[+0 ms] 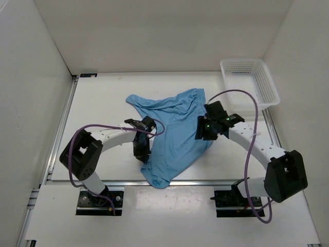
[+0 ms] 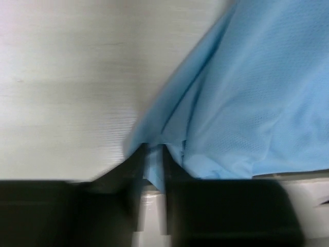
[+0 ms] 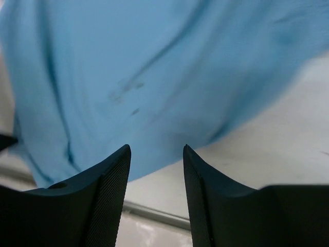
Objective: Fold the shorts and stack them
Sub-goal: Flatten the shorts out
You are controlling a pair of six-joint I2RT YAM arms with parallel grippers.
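Note:
The light blue shorts [image 1: 175, 135] lie spread and rumpled across the middle of the table, gathered waistband toward the back right, one end hanging toward the front edge. My left gripper [image 1: 142, 152] is at the shorts' left edge, shut on a fold of the blue fabric [image 2: 153, 167] pinched between its fingers. My right gripper [image 1: 204, 135] hovers over the right side of the shorts, open and empty; its fingers [image 3: 110, 180] frame the fabric's edge [image 3: 154, 103] and bare table below.
A white mesh basket [image 1: 250, 81] stands at the back right corner. White walls enclose the table on three sides. A metal rail [image 1: 123, 181] runs along the front edge near the arm bases.

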